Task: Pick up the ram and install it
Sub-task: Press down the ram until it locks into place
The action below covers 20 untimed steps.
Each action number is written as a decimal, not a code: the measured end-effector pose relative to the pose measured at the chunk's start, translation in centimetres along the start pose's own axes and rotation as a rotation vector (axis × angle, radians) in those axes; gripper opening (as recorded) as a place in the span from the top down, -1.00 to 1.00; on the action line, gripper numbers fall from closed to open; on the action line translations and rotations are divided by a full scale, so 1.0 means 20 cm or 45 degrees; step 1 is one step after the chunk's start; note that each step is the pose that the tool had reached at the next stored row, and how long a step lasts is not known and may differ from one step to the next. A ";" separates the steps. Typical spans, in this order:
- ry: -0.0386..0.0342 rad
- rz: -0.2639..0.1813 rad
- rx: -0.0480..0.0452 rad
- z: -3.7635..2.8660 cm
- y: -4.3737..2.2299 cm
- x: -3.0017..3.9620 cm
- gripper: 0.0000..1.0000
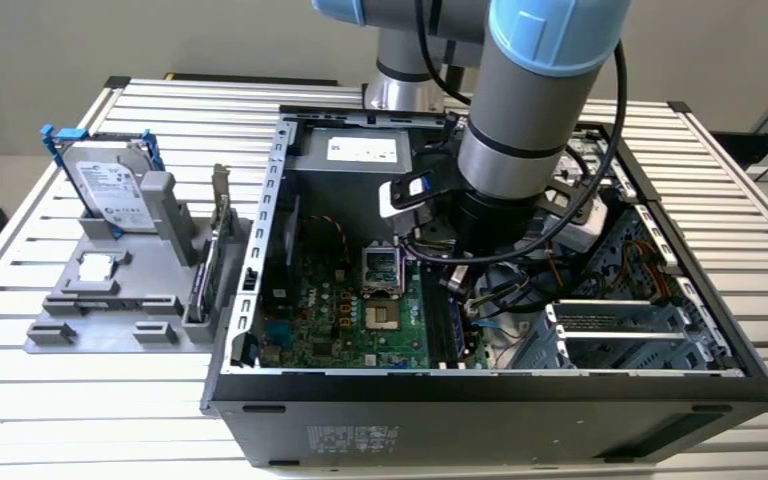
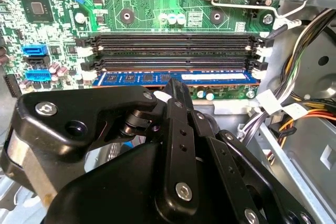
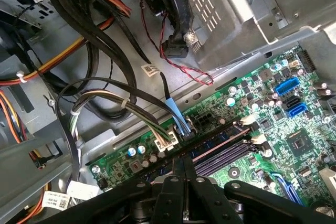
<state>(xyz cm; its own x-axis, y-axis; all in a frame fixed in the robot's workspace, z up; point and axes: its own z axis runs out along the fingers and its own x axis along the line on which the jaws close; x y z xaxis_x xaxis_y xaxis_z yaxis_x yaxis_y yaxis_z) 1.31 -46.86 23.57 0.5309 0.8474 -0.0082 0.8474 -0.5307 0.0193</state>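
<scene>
Exterior view, from its left: grey fixture block (image 1: 104,300) on the slatted table (image 1: 37,400), carrying a silver hard drive in a blue frame (image 1: 107,185) standing upright, and an expansion card with a metal bracket (image 1: 217,240) standing on edge just beside the case wall. Open computer case (image 1: 491,410) lies on its side, green motherboard (image 1: 344,310) exposed, CPU socket (image 1: 379,268) near board centre. Arm (image 1: 531,110) reaches down into the case toward the exterior view's right of the socket, over the memory slots.

Second wrist view: gripper (image 2: 169,88) sits directly over the ram (image 2: 173,78). The ram, blue board with a whitish sticker, stands on edge in the slot nearest the board's edge, parallel to three vacant black slots (image 2: 173,51) beside it. The closed-together fingers meet at the stick's upper edge; whether they clamp it or merely press on it, I cannot tell.

First wrist view: gripper (image 3: 184,169) at the slot row; bundled cables (image 3: 105,66) and metal chassis wall (image 3: 252,9) beyond.
</scene>
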 end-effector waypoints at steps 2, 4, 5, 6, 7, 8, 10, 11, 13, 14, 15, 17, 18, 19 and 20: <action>0.0002 -0.007 0.000 0.001 0.000 0.000 1.00; 0.0004 -0.014 0.000 0.003 0.000 0.000 1.00; 0.0004 -0.017 0.000 0.004 0.000 0.000 1.00; 0.0004 -0.021 0.000 0.005 0.000 0.000 1.00; 0.0005 -0.024 0.000 0.006 0.000 0.000 1.00; 0.0005 -0.028 0.000 0.006 0.000 0.000 1.00; 0.0007 -0.035 0.000 0.007 0.000 0.000 1.00; 0.0008 -0.038 0.000 0.008 0.000 0.000 1.00; 0.0009 -0.045 0.000 0.009 0.000 0.000 1.00; 0.0010 -0.049 0.000 0.009 0.000 0.000 1.00; 0.0010 -0.052 0.000 0.009 0.000 0.000 1.00; 0.0013 -0.059 0.000 0.010 0.000 0.000 1.00; 0.0013 -0.063 -0.001 0.011 0.000 0.000 1.00; 0.0013 -0.067 -0.001 0.011 0.000 0.000 1.00; 0.0014 -0.070 -0.001 0.011 0.000 0.000 1.00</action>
<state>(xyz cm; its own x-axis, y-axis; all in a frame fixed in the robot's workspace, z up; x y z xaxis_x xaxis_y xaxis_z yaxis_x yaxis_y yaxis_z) 1.31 -46.86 23.35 0.4834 0.8753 -0.0082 0.8753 -0.4832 0.0193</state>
